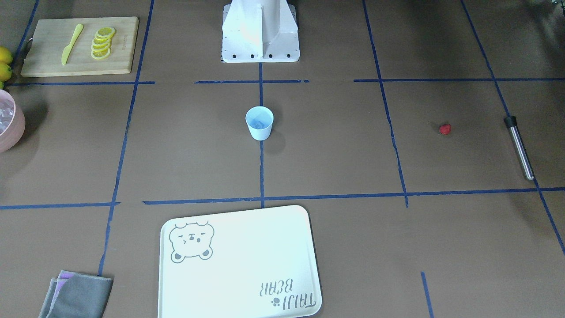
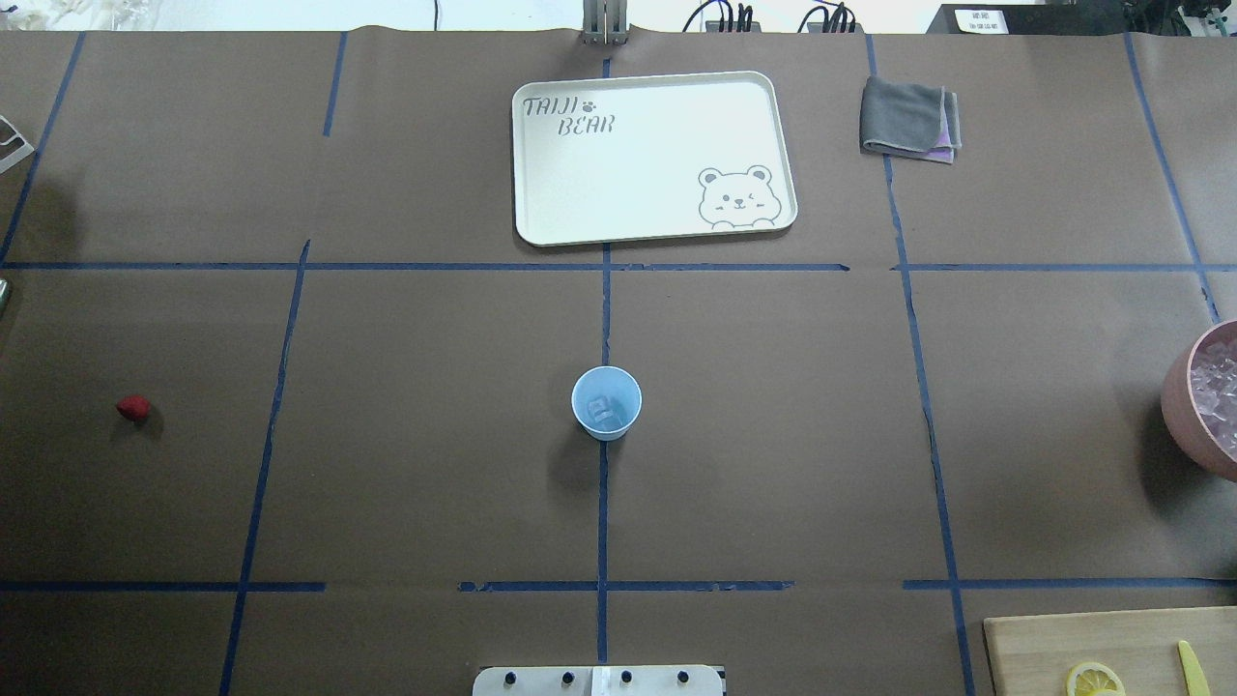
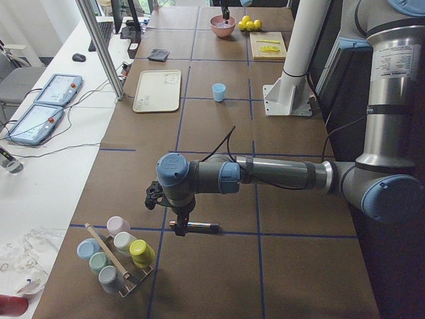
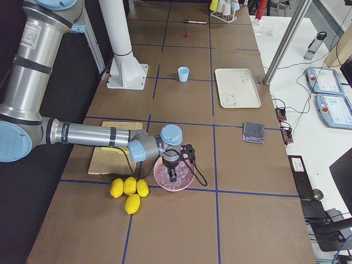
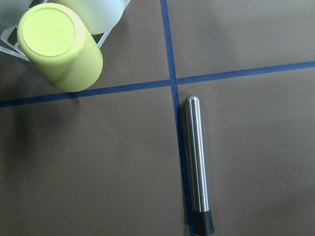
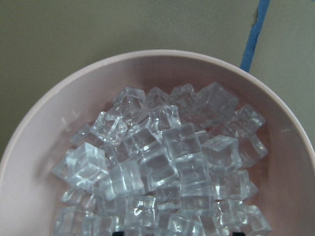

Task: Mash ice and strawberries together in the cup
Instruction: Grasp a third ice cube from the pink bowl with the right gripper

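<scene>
The cup [image 2: 606,403] stands upright and alone on the centre tape line in front of the robot's base, with a clear cube of ice [image 2: 605,413] already lying in its bottom. It looks like thin, light plastic with tapered sides, so it would likely skid or tip under a downward press and is best steadied low around its wall. The strawberry [image 2: 134,408] lies on the bare table well off to the cup's left on the robot's side; it is small, soft and probably easy to crush, so it calls for a gentle pinch across its middle. Farther out on that same side lies a steel muddler [image 5: 197,162], hard, smooth and probably slippery, best taken mid-shaft; the left gripper [image 3: 180,224] hangs just over it, and I cannot tell how its jaws stand. Beside the muddler is a rack of coloured cups [image 3: 116,256]. Well to the cup's right, the right gripper [image 4: 173,171] hovers over a pink bowl [image 6: 49,128] heaped with more cubes, its jaws mostly open and closing. Beyond the cup are a tray [image 2: 657,222] and a folded cloth [image 2: 908,120]. Nothing stands between the cup and either arm.
</scene>
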Robot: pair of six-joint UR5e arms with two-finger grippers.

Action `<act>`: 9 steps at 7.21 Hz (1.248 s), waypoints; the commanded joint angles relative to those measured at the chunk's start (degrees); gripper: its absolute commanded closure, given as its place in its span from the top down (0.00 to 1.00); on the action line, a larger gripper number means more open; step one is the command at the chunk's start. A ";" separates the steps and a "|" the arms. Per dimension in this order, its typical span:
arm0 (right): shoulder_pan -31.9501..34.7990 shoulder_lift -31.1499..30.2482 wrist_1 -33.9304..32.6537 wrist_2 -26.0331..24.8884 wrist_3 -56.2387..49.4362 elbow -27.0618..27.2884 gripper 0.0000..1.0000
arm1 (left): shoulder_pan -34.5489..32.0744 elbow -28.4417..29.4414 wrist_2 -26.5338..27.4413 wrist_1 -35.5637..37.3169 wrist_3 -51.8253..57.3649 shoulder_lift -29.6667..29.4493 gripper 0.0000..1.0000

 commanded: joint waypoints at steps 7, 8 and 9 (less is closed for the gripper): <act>-0.38 -0.01 -0.01 -0.46 -1.10 -0.20 0.02 | -0.01 -0.48 -0.09 0.01 0.00 0.01 1.00; 1.27 0.34 -0.10 -0.37 -1.19 0.41 0.02 | 0.07 -0.48 -0.09 0.01 0.00 0.01 1.00; 3.47 1.04 -0.62 0.24 -1.11 1.90 0.02 | -0.01 -0.48 -0.18 0.01 0.00 0.01 1.00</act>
